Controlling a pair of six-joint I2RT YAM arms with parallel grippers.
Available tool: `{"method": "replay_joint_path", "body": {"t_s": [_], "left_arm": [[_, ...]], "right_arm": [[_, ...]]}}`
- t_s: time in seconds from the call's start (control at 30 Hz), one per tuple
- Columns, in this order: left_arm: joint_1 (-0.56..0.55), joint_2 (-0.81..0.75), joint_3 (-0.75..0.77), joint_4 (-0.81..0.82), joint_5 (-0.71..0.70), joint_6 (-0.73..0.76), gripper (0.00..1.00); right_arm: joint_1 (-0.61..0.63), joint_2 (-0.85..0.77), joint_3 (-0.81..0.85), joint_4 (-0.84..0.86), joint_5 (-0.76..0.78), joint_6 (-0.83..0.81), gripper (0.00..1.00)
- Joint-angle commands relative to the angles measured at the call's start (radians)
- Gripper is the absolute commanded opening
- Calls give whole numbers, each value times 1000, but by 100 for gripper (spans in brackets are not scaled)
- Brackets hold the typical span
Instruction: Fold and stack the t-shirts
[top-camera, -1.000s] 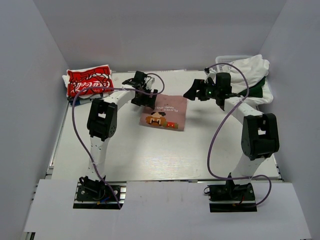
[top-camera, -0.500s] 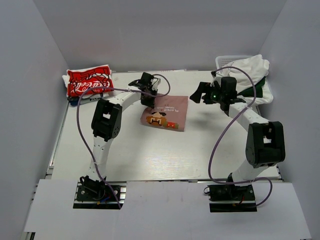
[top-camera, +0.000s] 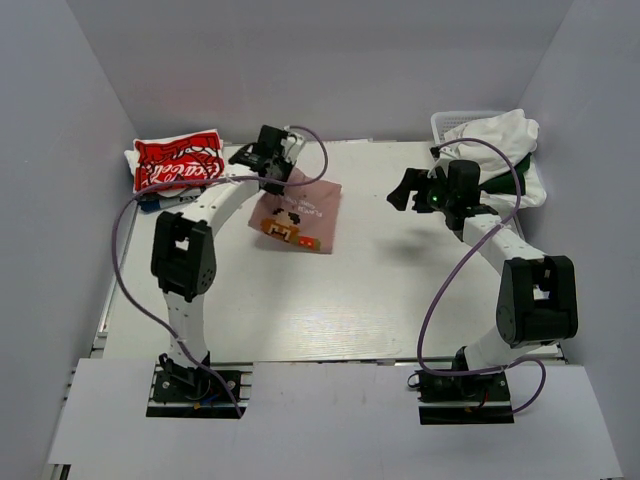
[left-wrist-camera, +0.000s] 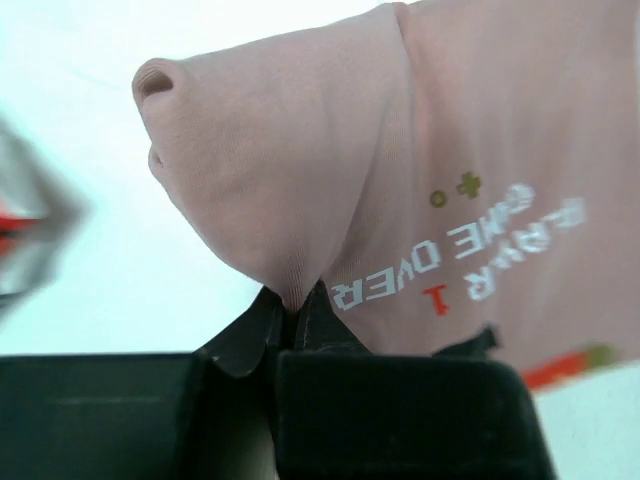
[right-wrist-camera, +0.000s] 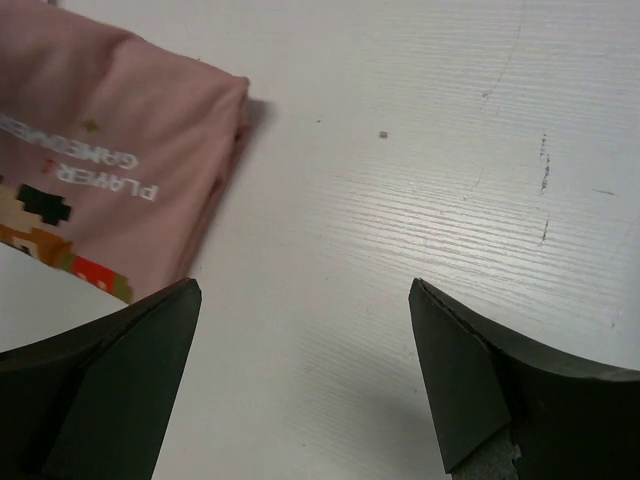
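A folded dusty-pink t-shirt (top-camera: 300, 212) with a pixel-game print lies on the table left of centre. My left gripper (top-camera: 272, 174) is shut on its far left edge; in the left wrist view the pink cloth (left-wrist-camera: 300, 170) bunches up out of the closed jaws, and my left gripper (left-wrist-camera: 297, 305) pinches a fold. A folded red t-shirt with white script (top-camera: 180, 162) lies on a stack at the far left. My right gripper (top-camera: 408, 190) hovers open over bare table to the right of the pink t-shirt (right-wrist-camera: 90, 190), nothing between its fingertips (right-wrist-camera: 455, 375).
A white lattice basket (top-camera: 450, 122) at the far right holds crumpled white t-shirts (top-camera: 500, 140) and a dark green one (top-camera: 510, 182). White walls close in the table on three sides. Purple cables loop from both arms.
My left gripper has shut on the pink t-shirt's edge and dragged it left toward the red stack. The right arm has moved right and back, still open.
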Motion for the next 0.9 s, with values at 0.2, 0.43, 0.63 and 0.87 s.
{"method": "replay_joint_path", "body": {"t_s": [0.2, 0.43, 0.63, 0.87], "left_arm": [[131, -76, 298, -113, -37, 183, 0], [240, 28, 480, -144, -88, 242, 0], [343, 41, 534, -54, -73, 264, 0], [411, 31, 559, -3, -11, 253, 0]], "right_arm": [[-5, -37, 24, -14, 44, -43, 90], [-3, -40, 40, -41, 57, -44, 90], [0, -32, 60, -44, 33, -30, 90], [-3, -6, 80, -51, -1, -15, 90]]}}
